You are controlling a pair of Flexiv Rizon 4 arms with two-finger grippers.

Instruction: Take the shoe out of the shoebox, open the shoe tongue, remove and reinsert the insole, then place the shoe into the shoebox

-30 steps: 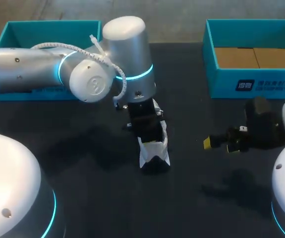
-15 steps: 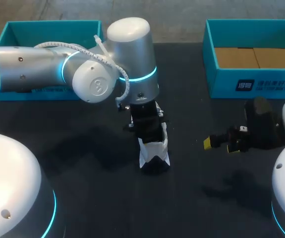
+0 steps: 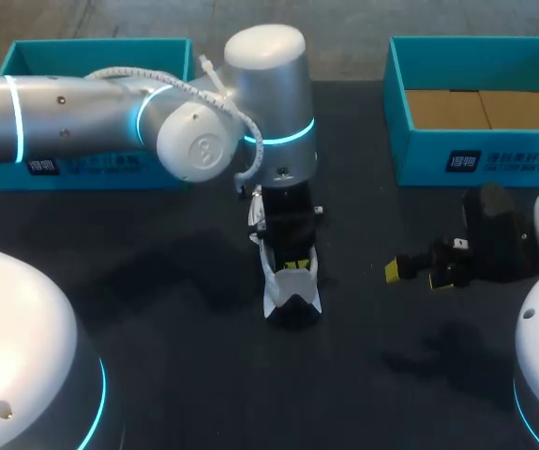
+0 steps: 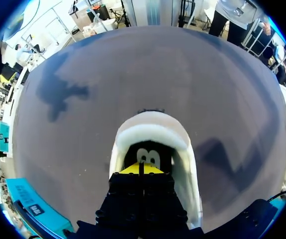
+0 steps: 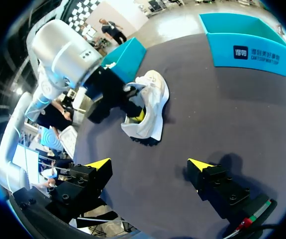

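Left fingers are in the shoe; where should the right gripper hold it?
Probably the end of the shoe sticking out past the left gripper, pinched across its width, coming from the robot's right: the left gripper fills the opening, and the open right gripper faces it.

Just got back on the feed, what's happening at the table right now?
The left end effector is down in the opening of the white shoe, fingertips together; whether they pinch anything is hidden. The shoe sits on the table, outside the left teal box and the right teal box. The right end effector hangs open and empty, well clear of the shoe.
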